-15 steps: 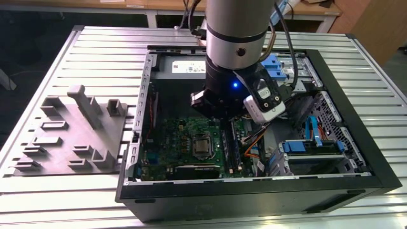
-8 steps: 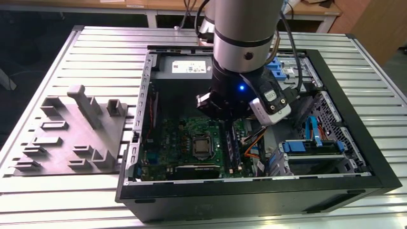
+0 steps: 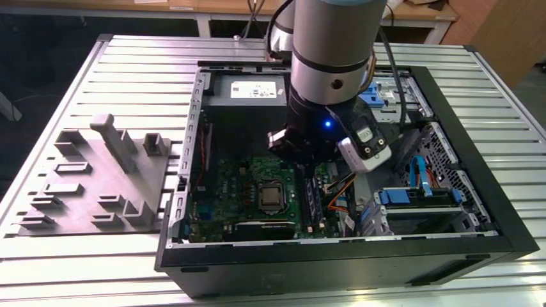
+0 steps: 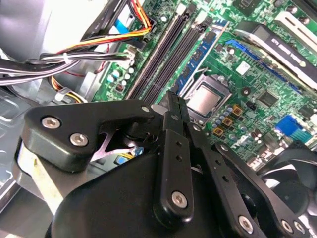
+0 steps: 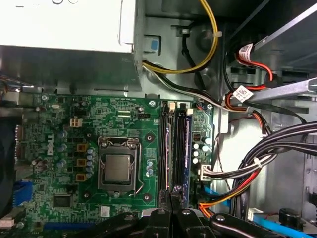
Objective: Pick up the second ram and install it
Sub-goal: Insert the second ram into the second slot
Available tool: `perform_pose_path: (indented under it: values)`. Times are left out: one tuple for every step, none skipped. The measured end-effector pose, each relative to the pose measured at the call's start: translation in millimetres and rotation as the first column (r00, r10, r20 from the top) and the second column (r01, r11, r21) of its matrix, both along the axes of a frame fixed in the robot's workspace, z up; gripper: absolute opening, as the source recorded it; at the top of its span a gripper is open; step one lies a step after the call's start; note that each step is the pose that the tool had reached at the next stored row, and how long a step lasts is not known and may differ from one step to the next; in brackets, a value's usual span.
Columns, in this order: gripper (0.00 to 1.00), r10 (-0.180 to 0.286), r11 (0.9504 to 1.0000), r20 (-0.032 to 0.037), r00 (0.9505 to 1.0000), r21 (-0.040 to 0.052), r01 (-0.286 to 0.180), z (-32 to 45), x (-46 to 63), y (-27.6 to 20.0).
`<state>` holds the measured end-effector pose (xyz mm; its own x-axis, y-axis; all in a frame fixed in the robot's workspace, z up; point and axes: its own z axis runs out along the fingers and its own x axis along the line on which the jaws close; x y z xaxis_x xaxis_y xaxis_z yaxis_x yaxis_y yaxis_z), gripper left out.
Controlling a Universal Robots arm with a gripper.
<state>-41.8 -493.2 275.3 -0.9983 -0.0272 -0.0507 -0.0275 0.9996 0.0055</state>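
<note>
Second wrist view: pincer (image 4: 176, 101) closest, both fingers (image 4: 172, 129) pressed flat together, no gap, nothing seen clamped between them. Tip hangs just over the near end of the memory slots (image 4: 161, 59); touching or not, cannot tell. second ram (image 4: 199, 57) is the dark stick with a blue edge, standing on edge in the slot bank just beside the black slots, not in the pincer's hold; fully seated or not, cannot tell. CPU socket (image 4: 205, 99) just beside the stick on its other side, all on the green motherboard (image 4: 247, 74). Orange, red and yellow wires (image 4: 99, 47) run in beside the slots' far end.

First wrist view: slots run straight away from the pincer tip, between CPU socket and the wire side; pale power supply (image 5: 64, 25) beyond the board's far edge.

Exterior view: arm (image 3: 333, 51) reaches down into the open computer case (image 3: 341, 256), which lies on a slatted metal tabletop (image 3: 128, 64). Grey tray (image 3: 94, 185) with upright blocks sits on the tabletop at the exterior view's left of the case, well apart from the pincer
</note>
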Motion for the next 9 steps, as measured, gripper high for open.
perform_pose_path:
  values:
    - [0.11, -0.001, 1.0, 0.0, 1.0, 0.0003, 0.001, -1.0, 0.0, 0.1]
    - [0.11, -0.002, 1.0, 0.0, 1.0, 0.001, 0.002, -2.0, 0.0, 0.2]
    - [0.11, -0.003, 1.0, 0.0, 1.0, 0.0018, 0.003, -3.0, 0.0, 0.2]
    - [0.11, -0.003, 1.0, 0.0, 1.0, 0.0029, 0.003, -4.1, 0.0, 0.2]
    - [0.11, -0.004, 1.0, 0.0, 1.0, 0.0044, 0.004, -5.2, 0.0, 0.3]
    - [0.11, -0.004, 1.0, 0.0, 1.0, 0.0065, 0.004, -6.3, 0.1, 0.4]
    - [0.11, -0.004, 1.0, 0.0, 1.0, 0.0091, 0.004, -7.5, 0.4, 0.5]
    - [0.11, -0.004, 0.9999, 0.0, 1.0, 0.0116, 0.004, -8.5, 0.8, 0.6]
    - [0.11, -0.004, 0.9999, -0.0002, 1.0, 0.0142, 0.004, -9.2, 1.2, 0.7]
